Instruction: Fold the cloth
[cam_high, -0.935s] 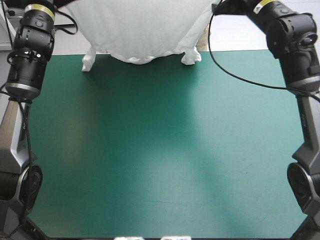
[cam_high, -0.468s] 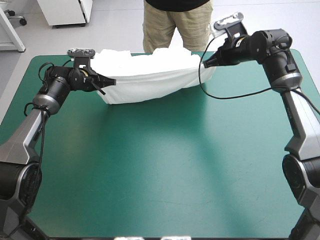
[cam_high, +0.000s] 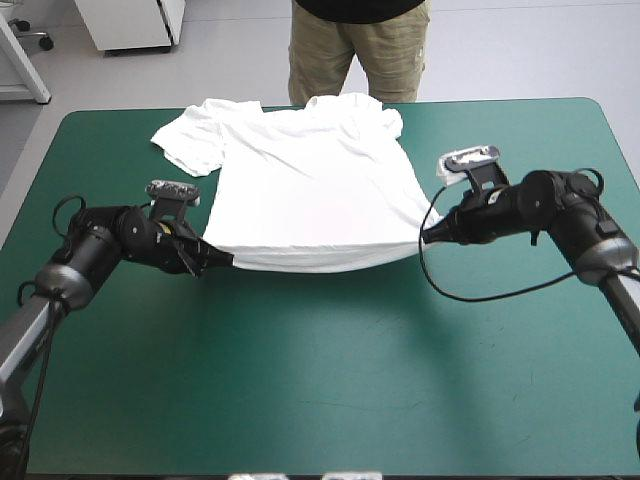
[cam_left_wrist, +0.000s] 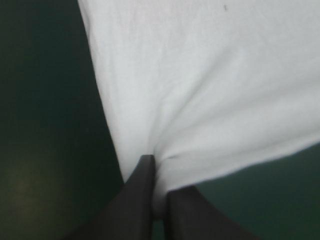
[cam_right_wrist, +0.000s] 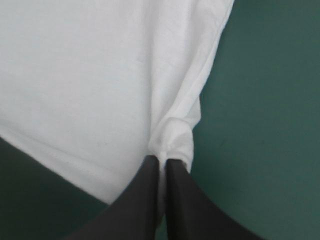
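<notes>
You have T-shirt (cam_high: 310, 180) partly on surface (cam_high: 320, 390), near end held up, collar far. Left claw (cam_high: 227, 260), right claw (cam_high: 425, 238) each clamped on near hem corner: hem stretched taut, still being laid out.

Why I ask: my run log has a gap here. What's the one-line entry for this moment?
T-shirt: being spread, near end still lifted | left gripper: shut on near-left hem corner | right gripper: shut on near-right hem corner

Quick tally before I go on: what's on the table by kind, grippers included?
T-shirt: 1, white, mostly spread out
Grippers: 2, left gripper and right gripper, jaws shut on the T-shirt's near corners
Total: 3
</notes>
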